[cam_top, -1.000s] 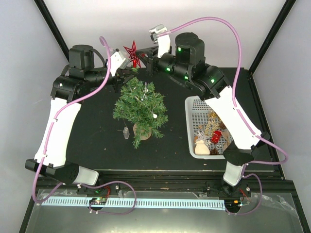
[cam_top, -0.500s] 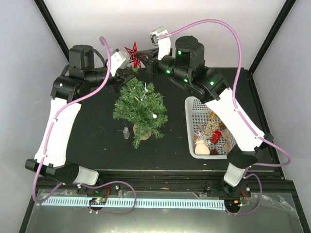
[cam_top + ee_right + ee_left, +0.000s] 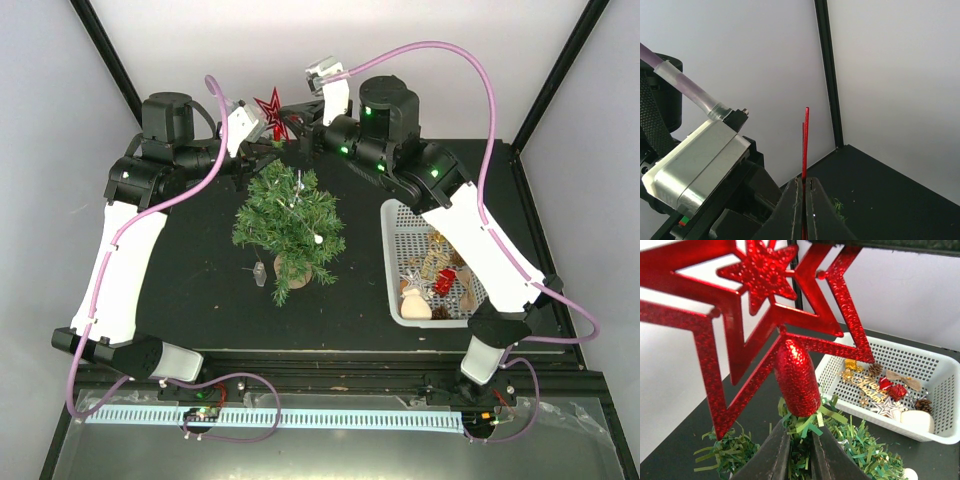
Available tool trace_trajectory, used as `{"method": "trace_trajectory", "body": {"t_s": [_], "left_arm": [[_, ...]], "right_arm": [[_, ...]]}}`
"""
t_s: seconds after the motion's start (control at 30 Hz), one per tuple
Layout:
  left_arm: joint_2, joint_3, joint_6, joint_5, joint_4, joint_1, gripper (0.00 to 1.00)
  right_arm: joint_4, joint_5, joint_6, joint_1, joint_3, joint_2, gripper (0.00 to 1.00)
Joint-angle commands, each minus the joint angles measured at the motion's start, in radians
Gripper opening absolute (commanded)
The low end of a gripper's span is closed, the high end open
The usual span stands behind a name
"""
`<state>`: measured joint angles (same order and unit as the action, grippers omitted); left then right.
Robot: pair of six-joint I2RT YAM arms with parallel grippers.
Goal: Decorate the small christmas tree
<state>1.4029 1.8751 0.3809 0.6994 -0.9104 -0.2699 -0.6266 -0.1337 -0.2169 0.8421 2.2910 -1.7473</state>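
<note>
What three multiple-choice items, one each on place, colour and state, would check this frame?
1. In the top view, where does the basket sit relative to the tree?
A) to its left
B) to its right
C) behind it

2. What colour is the star?
A) gold
B) silver
C) red

3. How is the right gripper?
A) wide open
B) shut on the star
C) shut on a pine cone

Answers:
1 B: the white basket lies to the right of the tree.
2 C: its glitter is red in every view.
3 B: the right wrist view shows its jaws pinching the star's thin red edge.
</note>
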Motion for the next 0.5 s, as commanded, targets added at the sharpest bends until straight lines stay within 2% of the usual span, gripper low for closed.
{"method": "trace_trajectory", "body": {"t_s": [0.0, 0.23, 0.47], "left_arm": [[-0.009, -0.002, 0.011, 0.006, -0.004, -0.005, 0.12], [-0.011, -0.001, 0.016, 0.009, -0.007, -0.005, 0.12], [-0.015, -0.008, 0.023, 0.011, -0.012, -0.005, 0.12]], "right_arm": [[-0.056, 0.001, 0.02, 0.011, -0.014, 0.0, 0.01], [-0.055, 0.014, 0.019, 0.011, -0.004, 0.002, 0.04], [-0.056, 0.026, 0.015, 0.012, -0.004, 0.005, 0.15]]}}
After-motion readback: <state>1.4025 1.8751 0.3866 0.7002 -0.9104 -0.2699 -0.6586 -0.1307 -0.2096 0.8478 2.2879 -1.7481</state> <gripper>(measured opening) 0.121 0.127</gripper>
